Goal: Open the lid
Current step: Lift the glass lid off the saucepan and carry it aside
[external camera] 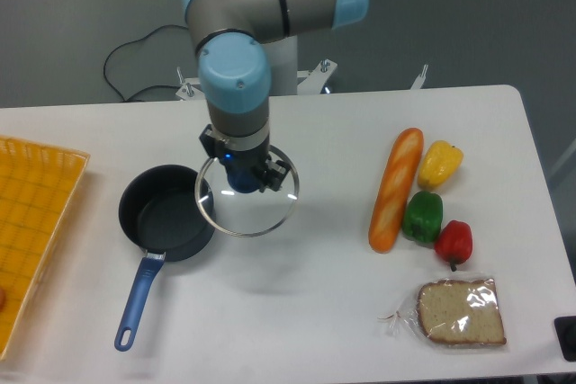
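Open white tabletop [297, 312] in front; dark blue long-handled saucepan [166, 218] and orange basket [36, 222] block left, baguette [394, 188] and peppers [423, 216] right

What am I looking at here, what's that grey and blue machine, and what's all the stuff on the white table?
It is a robot arm, filmed by one fixed camera looking down from in front. At its tip is a two-finger pincer, closed on the blue knob of a glass lid. The lid is off the dark blue saucepan, which sits open to its left with the long handle pointing toward the camera. On the right lie a baguette, yellow, green and red peppers, and bagged sliced bread. A yellow basket sits at the far left.
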`<state>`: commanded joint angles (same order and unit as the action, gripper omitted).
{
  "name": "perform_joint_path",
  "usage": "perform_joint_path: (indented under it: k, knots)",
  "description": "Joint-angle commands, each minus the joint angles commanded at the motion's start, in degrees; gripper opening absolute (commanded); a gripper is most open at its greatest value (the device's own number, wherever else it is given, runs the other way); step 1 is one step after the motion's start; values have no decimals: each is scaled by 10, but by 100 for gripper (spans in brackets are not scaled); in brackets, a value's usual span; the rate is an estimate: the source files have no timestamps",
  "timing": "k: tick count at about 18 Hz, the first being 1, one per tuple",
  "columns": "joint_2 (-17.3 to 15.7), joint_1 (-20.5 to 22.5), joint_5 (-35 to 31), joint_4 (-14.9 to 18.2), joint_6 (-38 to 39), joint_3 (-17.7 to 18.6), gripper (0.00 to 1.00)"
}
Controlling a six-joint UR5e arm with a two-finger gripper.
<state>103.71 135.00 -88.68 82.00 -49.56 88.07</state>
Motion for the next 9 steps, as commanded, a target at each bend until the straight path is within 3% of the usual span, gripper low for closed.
perform_joint_path:
  k: [9]
  knots:
    - [-1, 28, 1, 5, -37, -7, 44]
